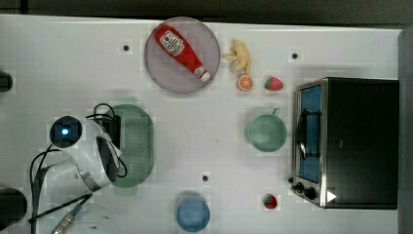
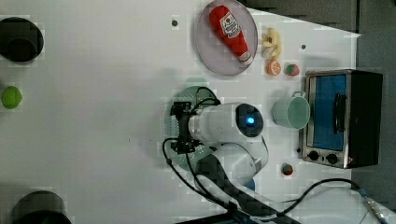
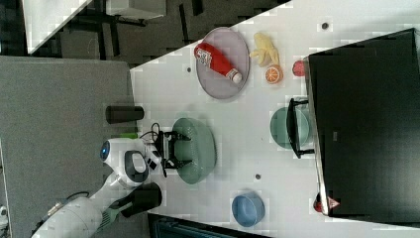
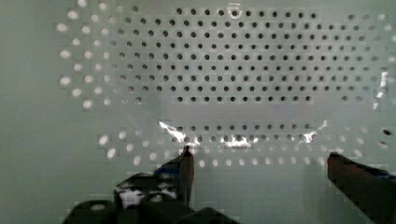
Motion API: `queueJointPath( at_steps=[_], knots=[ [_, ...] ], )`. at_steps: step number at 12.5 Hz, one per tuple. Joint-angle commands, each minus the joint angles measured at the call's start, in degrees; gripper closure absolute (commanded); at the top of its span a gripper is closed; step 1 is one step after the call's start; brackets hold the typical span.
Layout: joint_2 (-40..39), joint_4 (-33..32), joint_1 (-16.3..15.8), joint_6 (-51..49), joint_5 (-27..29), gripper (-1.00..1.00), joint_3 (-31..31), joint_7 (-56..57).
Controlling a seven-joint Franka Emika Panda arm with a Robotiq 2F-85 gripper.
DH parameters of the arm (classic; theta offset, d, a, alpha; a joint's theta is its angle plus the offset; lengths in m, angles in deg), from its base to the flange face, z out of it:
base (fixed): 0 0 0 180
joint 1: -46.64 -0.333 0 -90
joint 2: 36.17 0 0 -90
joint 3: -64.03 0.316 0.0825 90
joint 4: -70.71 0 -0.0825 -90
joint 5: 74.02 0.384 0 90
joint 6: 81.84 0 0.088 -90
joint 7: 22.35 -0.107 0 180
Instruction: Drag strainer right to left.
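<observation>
The strainer (image 1: 136,146) sits on the white counter (image 1: 219,161), at about 8 o'clock from the plate (image 1: 214,48) in the top view. The arm hides its left side there. The fingers (image 4: 257,156) are spread wide apart inside its holey bowl, their tips in view.

White table (image 2: 93,116) fills most of the frame. Arm (image 2: 224,123) sits centre, its gripper (image 2: 181,127) over the strainer (image 2: 191,91), which it largely covers. Grey plate (image 2: 210,56) at top centre carries a ketchup bottle (image 2: 231,30). Banana (image 2: 271,39), orange slice (image 2: 273,68) and strawberry (image 2: 292,70) lie just right of the plate. Green cup (image 2: 292,112) stands beside the toaster oven (image 2: 343,116) at right. A lime (image 2: 11,97) rests at the left edge.
</observation>
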Motion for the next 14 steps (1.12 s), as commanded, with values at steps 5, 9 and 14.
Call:
queueJointPath(
  at_steps=[5,9,14],
  knots=[
    [-2.0,7.6,-3.7,0.0,4.4,-1.0,1.6,-5.8],
    [-4.4,11.9,-6.3,-0.1,4.5,-1.0,1.6,-9.3],
    [-6.1,14.8,-7.9,0.1,4.2,-1.0,1.1,-8.8]
  ],
)
